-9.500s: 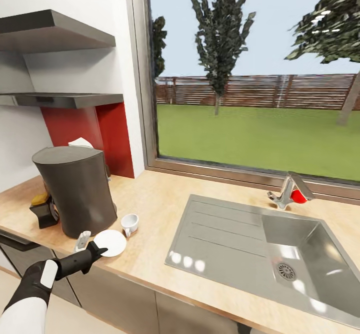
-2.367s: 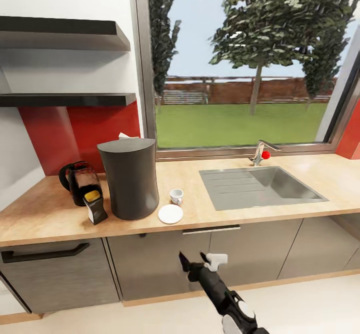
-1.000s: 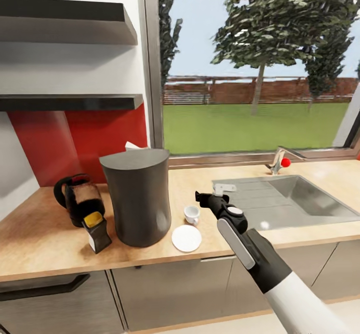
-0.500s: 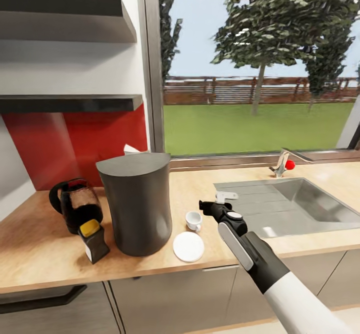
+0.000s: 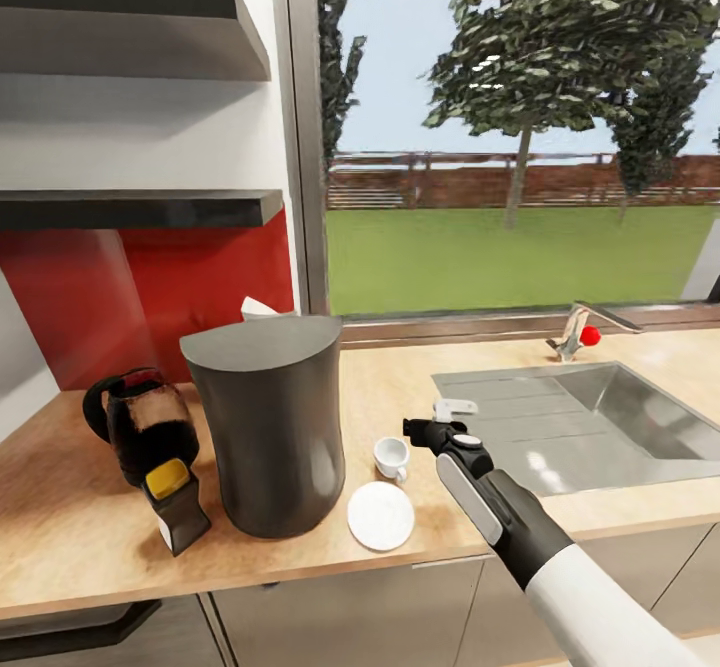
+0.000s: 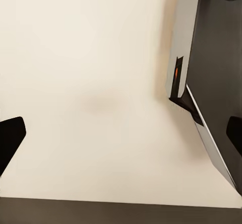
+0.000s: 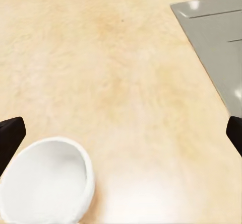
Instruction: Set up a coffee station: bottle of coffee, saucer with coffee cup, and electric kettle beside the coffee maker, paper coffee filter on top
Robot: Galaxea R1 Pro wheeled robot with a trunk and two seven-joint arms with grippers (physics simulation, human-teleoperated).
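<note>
Spread apart, our right gripper [image 5: 430, 425] hovers in the head view just beside the coffee cup [image 5: 391, 457], with the saucer [image 5: 380, 515] lying apart from the cup on the kitchen countertop [image 5: 90, 537]. To the left stands the bottle of coffee [image 5: 175, 503], beside the coffee maker [image 5: 265, 425].

Through the left wrist view, our left gripper [image 6: 121, 138] shows 2 dark fingertips [image 6: 9, 138] wide apart over pale floor.

Along the right wrist view, the cup [image 7: 48, 181] sits near 1 of 2 parted fingertips [image 7: 10, 136].
</note>
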